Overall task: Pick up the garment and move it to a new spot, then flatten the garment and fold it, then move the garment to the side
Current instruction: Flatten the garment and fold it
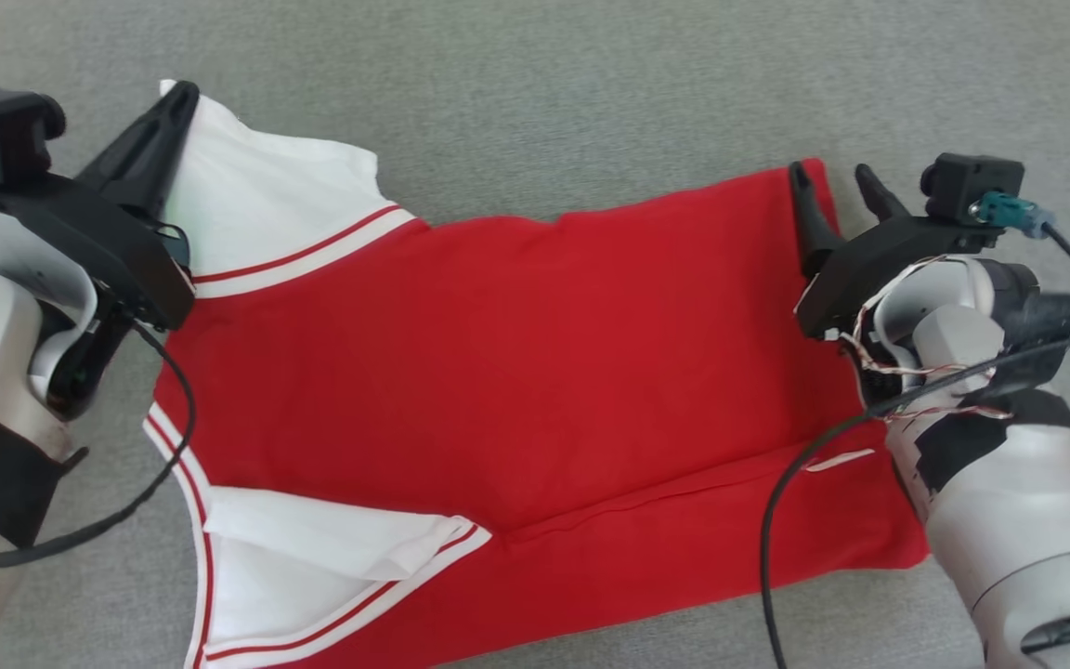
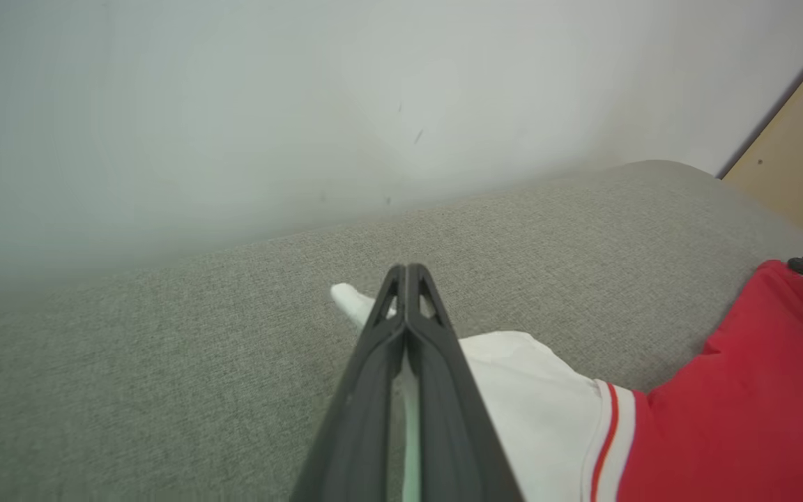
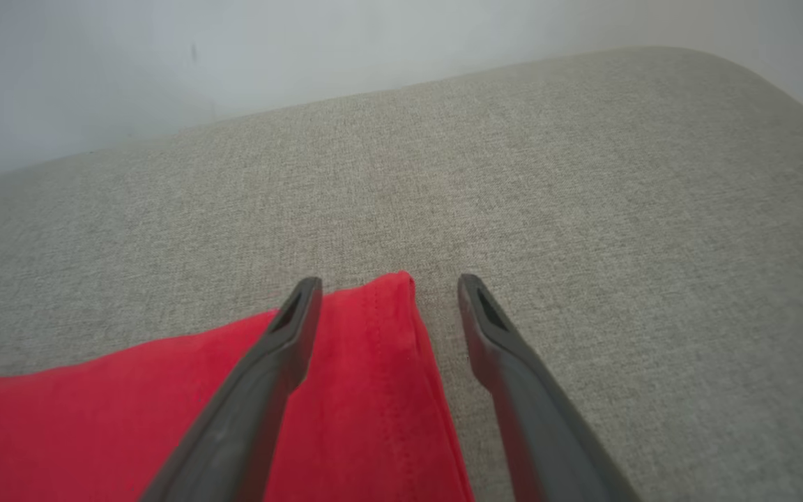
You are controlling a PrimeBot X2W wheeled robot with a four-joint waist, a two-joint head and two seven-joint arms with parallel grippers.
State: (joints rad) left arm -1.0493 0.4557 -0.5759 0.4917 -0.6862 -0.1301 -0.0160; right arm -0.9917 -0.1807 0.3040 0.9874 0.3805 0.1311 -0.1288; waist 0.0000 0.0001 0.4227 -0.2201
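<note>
Fingers of the left gripper (image 1: 177, 102) are pressing together on the tip of the white sleeve (image 1: 266, 195). In the left wrist view a strip of pale cloth is showing between the two closed fingers of this gripper (image 2: 407, 279), and a small white point is sticking out past them. The right gripper (image 1: 830, 181) is standing apart and holding nothing. In the right wrist view its two fingers are straddling the far hem corner (image 3: 380, 307), one lying over the red cloth and the other over the bare surface beside it.

The garment (image 1: 516, 353), a red shirt with white, red-striped sleeves, is lying spread across the grey upholstered surface (image 1: 544, 93). Its collar end is lying toward the robot's left and its hem toward the right. A crease is running along its near side, where the near sleeve (image 1: 312, 548) is lying tucked over.

The folding step seems to be in hand, with both far corners being taken. The next move is probably calling for the right fingers to close on that hem corner. Both arms would then need to lift evenly and bring the far edge over toward the near one.

The garment is not sitting in any container; it is resting loose on the surface.
</note>
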